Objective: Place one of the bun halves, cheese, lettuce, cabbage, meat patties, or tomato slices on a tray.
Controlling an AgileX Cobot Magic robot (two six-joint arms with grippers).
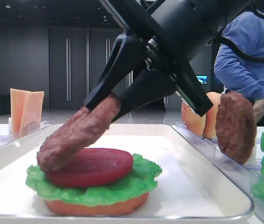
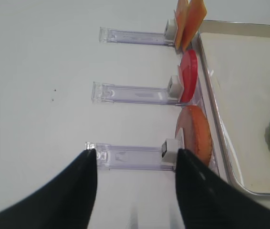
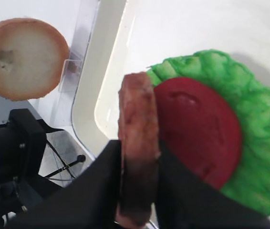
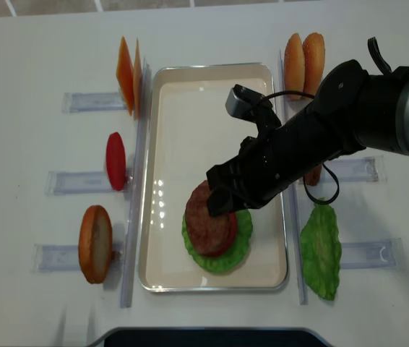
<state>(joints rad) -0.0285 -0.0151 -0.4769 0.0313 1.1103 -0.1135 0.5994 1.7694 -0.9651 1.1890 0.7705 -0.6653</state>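
I am seeing the meat patty (image 1: 78, 133) sitting between the jaws of the right pincer (image 3: 137, 176), which is clamped on its edge from both faces. The patty is sticking out ahead of the pincer, tilted, with its far rim touching the tomato slice (image 1: 92, 166) just below the fingertips. That slice is lying flat on the lettuce (image 1: 136, 183), and the leaf is resting on a bun half (image 1: 97, 206), all stacked directly under the pincer on the white tray (image 1: 202, 186).

Off to the pincer's right side, beyond the tray rim, a second patty (image 1: 236, 127) is standing on edge in a clear holder (image 1: 225, 156), with two bun halves (image 4: 304, 54) upright further along and another lettuce leaf (image 4: 321, 249) nearer.

Across the tray on the opposite side, I am making out cheese slices (image 4: 129, 66), a red tomato slice (image 4: 115, 160) and one more bun half (image 4: 95, 243), each standing in its own holder on the table (image 4: 24, 108).

The left pincer (image 2: 135, 164) is hovering over that side with its jaws apart and nothing between them, pointing at the bun half's holder.
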